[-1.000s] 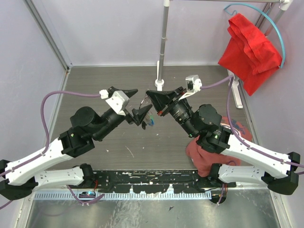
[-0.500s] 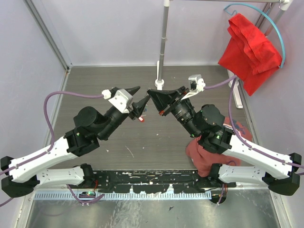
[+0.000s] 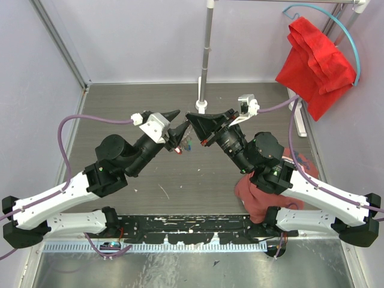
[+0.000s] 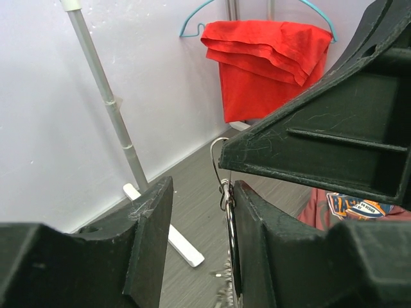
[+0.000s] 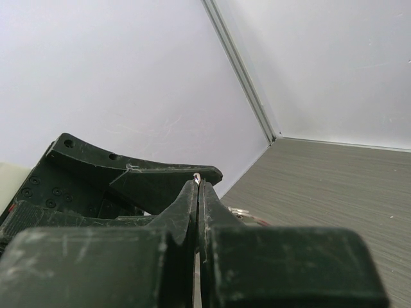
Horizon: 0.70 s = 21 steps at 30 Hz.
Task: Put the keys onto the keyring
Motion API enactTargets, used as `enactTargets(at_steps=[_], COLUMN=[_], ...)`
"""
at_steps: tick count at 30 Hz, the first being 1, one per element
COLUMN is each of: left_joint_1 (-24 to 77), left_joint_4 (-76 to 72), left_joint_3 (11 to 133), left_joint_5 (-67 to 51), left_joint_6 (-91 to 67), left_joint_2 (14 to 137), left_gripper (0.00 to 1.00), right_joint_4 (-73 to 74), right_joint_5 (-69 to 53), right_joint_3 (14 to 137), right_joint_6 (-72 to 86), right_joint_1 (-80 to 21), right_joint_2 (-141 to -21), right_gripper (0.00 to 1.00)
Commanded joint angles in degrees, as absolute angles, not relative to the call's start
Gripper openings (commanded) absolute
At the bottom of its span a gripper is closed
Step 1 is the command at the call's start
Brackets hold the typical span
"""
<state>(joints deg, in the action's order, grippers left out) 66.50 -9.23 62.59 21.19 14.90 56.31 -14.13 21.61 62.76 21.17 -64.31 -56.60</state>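
Observation:
My right gripper (image 3: 188, 116) is shut on the keyring (image 4: 225, 192), a thin wire loop hanging from its tip; a bit of metal shows between its fingertips in the right wrist view, at the right gripper (image 5: 198, 182). The keys (image 3: 182, 147), with red, green and blue heads, dangle below the two grippers above the table. My left gripper (image 3: 177, 123) faces the right one tip to tip. In the left wrist view the left gripper (image 4: 202, 192) stands open around the ring, and one key (image 4: 230, 232) lies flat against its right finger (image 4: 270, 256). The left finger (image 4: 151, 231) is apart from it.
A metal pole (image 3: 207, 54) on a white foot (image 4: 176, 240) stands just behind the grippers. A red cloth (image 3: 315, 60) hangs on a blue hanger at the back right. A dark red garment (image 3: 255, 198) lies under the right arm. Walls close the left and back.
The left gripper has hardly moved and its jaws have narrowed. The hanging keys have shifted slightly left. The right gripper stays shut.

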Motion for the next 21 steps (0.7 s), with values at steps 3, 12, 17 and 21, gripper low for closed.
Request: enactTargets(at_steps=[3, 12, 17, 21], left_joint_1=[66.55, 66.53, 66.53, 66.54], left_joint_4=[-12.89, -12.96, -13.35, -13.45], left_joint_3=[64.64, 64.70, 64.76, 64.87], left_joint_5=[21.42, 20.25, 20.14, 20.04], left_joint_6=[13.86, 12.25, 11.84, 11.44], left_joint_2=[56.17, 56.14, 56.03, 56.05], left_gripper=[0.50, 0.56, 0.53, 0.47], right_joint_4=[-17.62, -17.40, -17.06, -17.05], right_joint_5=[21.56, 21.52, 21.55, 21.41], right_joint_3=[63.90, 63.76, 63.81, 63.67], right_joint_6=[21.79, 21.88, 21.80, 21.75], right_joint_1=[-64.51, -64.51, -64.56, -64.51], right_joint_2=[-55.40, -55.44, -55.45, -55.56], right_gripper=[0.01, 0.01, 0.01, 0.01])
